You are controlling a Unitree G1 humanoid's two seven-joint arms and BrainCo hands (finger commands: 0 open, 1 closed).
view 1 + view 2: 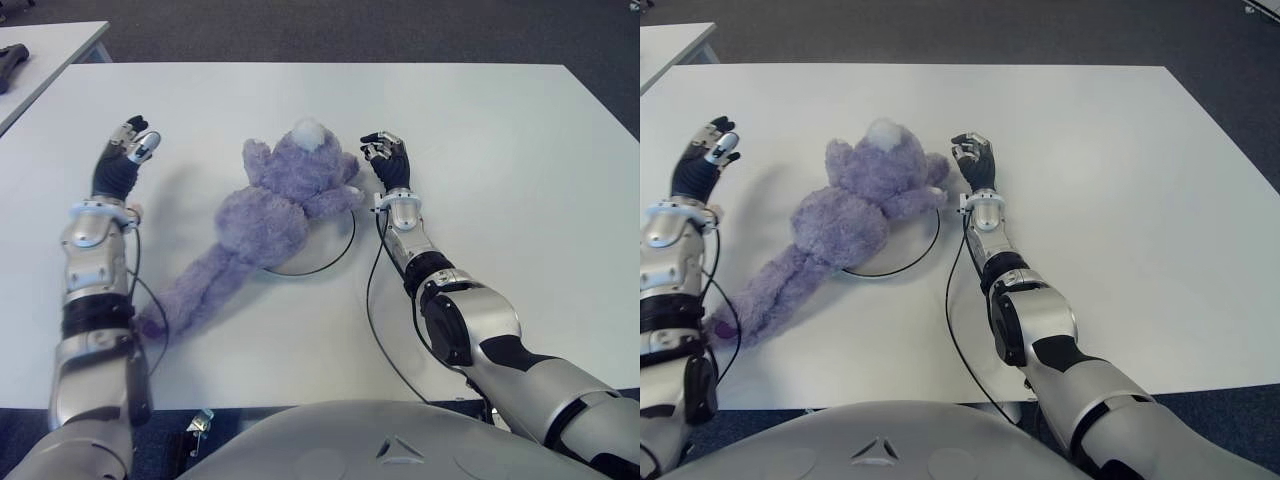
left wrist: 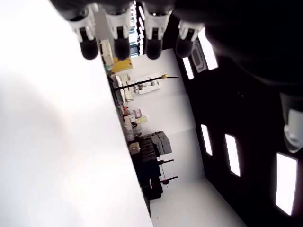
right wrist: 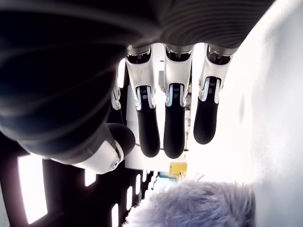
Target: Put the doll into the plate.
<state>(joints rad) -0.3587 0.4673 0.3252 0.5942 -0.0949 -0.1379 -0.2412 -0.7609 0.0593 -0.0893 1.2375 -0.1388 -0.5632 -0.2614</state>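
The doll (image 1: 275, 205) is seen lying across the plate (image 1: 335, 252), just beside the empty, loosely curled right hand (image 1: 388, 158); the left hand (image 1: 125, 155) is held open, well apart.

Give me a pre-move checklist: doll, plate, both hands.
1. Doll on plate: ok, body covers most of it.
2. Doll fully inside the rim: not ok, legs trail off onto the table toward the left arm.
3. Right hand released: ok, fingers open, beside the doll's head.
4. Left hand empty: ok, open, left of the doll.
5. Right hand clear of the doll: cannot tell.
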